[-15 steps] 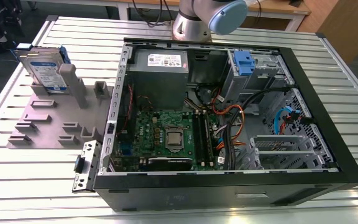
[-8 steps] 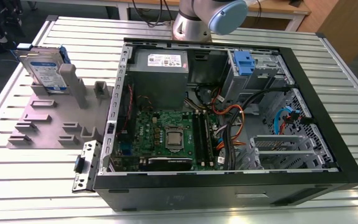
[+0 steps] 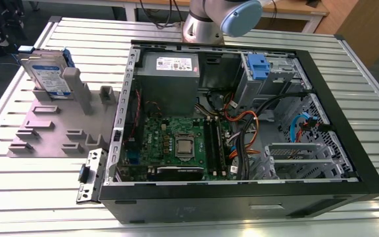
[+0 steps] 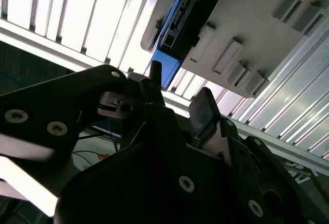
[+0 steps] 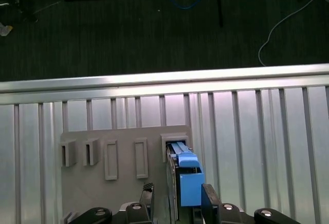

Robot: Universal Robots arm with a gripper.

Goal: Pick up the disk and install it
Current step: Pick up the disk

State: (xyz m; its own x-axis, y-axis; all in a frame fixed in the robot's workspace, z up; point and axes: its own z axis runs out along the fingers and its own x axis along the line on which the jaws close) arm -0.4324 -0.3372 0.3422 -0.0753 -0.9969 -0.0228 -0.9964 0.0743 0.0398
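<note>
In the exterior view we saw the disk point(image 3: 48, 74) standing on edge in a grey holder point(image 3: 57, 131) at the exterior view's left. The holder lay on the slatted metal table point(image 3: 18, 182), just beside the open computer case point(image 3: 242, 123), and the arm point(image 3: 219, 19) rose behind the case's far side. In the second wrist view the gripper point(image 4: 178, 88) hung with its two dark fingers point(image 4: 204, 112) spread apart and nothing caught between them. Past the fingers we made out the blue bracket point(image 4: 165, 62) on the end of the disk, which sat in the holder point(image 4: 252, 23). In the first wrist view we looked down the gripper point(image 5: 178, 193) onto the disk's point(image 5: 180, 154) upper edge. The disk stood upright in the end slot of the holder point(image 5: 123, 157), with one finger point(image 5: 148, 190) on each side of it. The fingers seemed to be apart from the disk rather than touching it, though from that angle we could not be sure. Beyond the table's edge point(image 5: 257, 80) lay a dark floor point(image 5: 128, 29).
</note>
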